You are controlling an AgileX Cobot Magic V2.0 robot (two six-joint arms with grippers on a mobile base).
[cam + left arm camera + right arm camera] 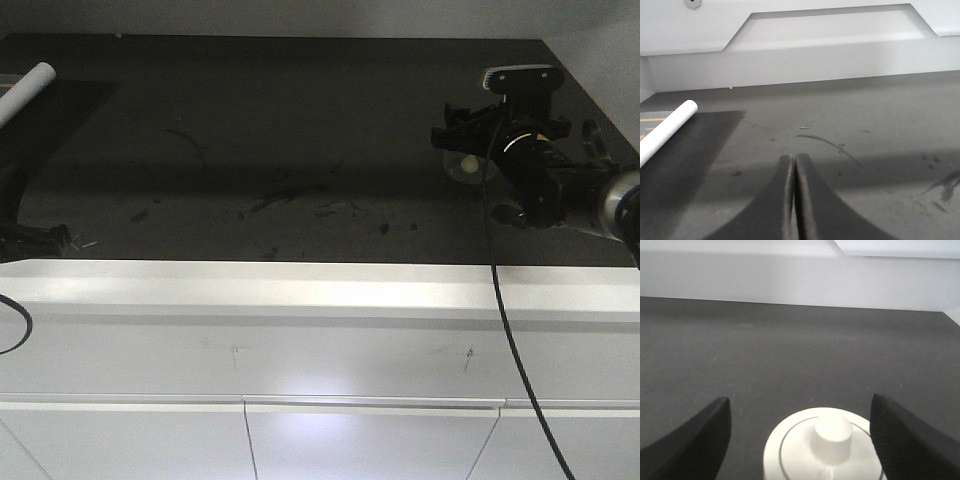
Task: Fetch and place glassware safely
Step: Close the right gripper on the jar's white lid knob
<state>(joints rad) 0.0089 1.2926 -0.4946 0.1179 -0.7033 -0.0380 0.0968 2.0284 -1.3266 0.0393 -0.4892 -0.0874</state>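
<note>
The main risk lies in the closing grasp. The glassware (825,450), a small jar with a cream-white lid and a central knob, is seen at the bottom centre of the right wrist view, standing on the dark bench (790,340). Only its lid is shown; the glass body below is hidden. If the right pincer (800,402) is closed at lid height alone, the lid could be lifted off or the jar tipped, since the lid's seating cannot be judged. If it is closed off-centre, the jar would be met by one finger first and could be pushed across the bench or toppled. The glass could be cracked by too firm a squeeze, and dropped in the lift by too light a one.

In the front view, the right arm is seen at the upper right of the frame, brought in over the bench from the right edge, with the wrist held low and roughly level. Its fingers are held wide apart, one at either side of the lid, and no contact is seen. The left pincer (794,165) is pressed together on nothing, low over the bench at the left edge of the front view. A white tube (667,130) lies well apart at the upper left.
</note>
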